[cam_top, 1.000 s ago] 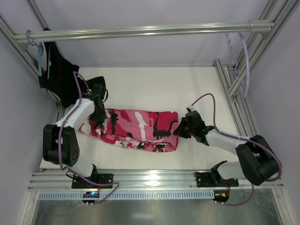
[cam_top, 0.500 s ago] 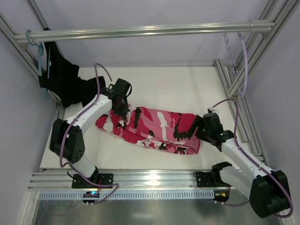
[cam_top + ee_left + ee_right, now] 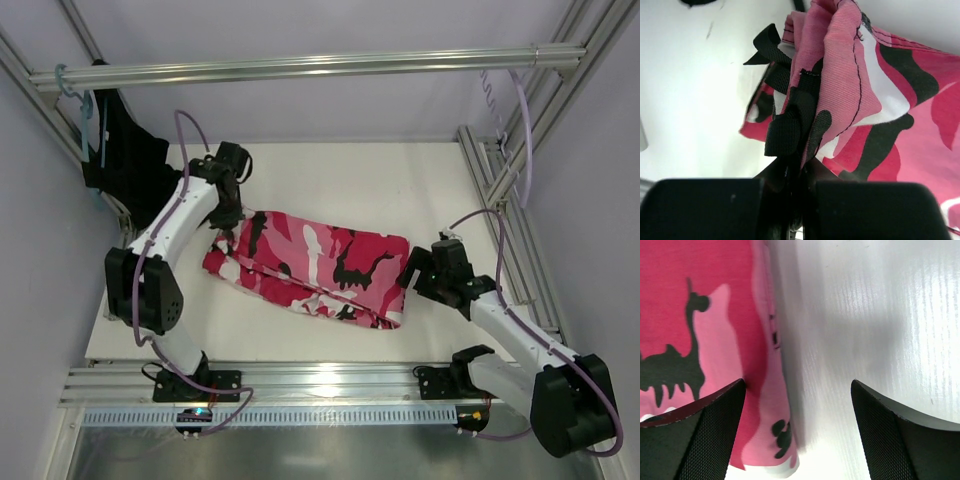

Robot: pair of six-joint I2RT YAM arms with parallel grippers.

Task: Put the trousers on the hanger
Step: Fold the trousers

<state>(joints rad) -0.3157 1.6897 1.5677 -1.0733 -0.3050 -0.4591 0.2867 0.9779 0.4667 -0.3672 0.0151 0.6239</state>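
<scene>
White tabletop (image 3: 330, 185) inside an aluminium frame fills the overhead view, with a rail (image 3: 300, 67) running across the far side. The trousers (image 3: 310, 265) lie folded lengthwise across the middle of the table, slanting slightly down toward the right. The left gripper (image 3: 226, 222) is at their left end, and the right gripper (image 3: 414, 276) sits just beside their right end. A coiled cable hangs at the far right by the frame post, well apart from the trousers. A teal hanger (image 3: 84, 112) with a black garment (image 3: 125, 160) hangs at the far left. From the left wrist, the left gripper (image 3: 799, 197) has its jaws pressed together on a bunched fold of the trousers (image 3: 850, 75), a black strap (image 3: 771, 45) sticking out beside the pinch. From the right wrist, the right gripper (image 3: 797, 390) has its fingers (image 3: 690, 440) spread wide apart, one over the edge of the trousers (image 3: 700, 325) and the other over bare table (image 3: 880, 315); nothing is held between them.
</scene>
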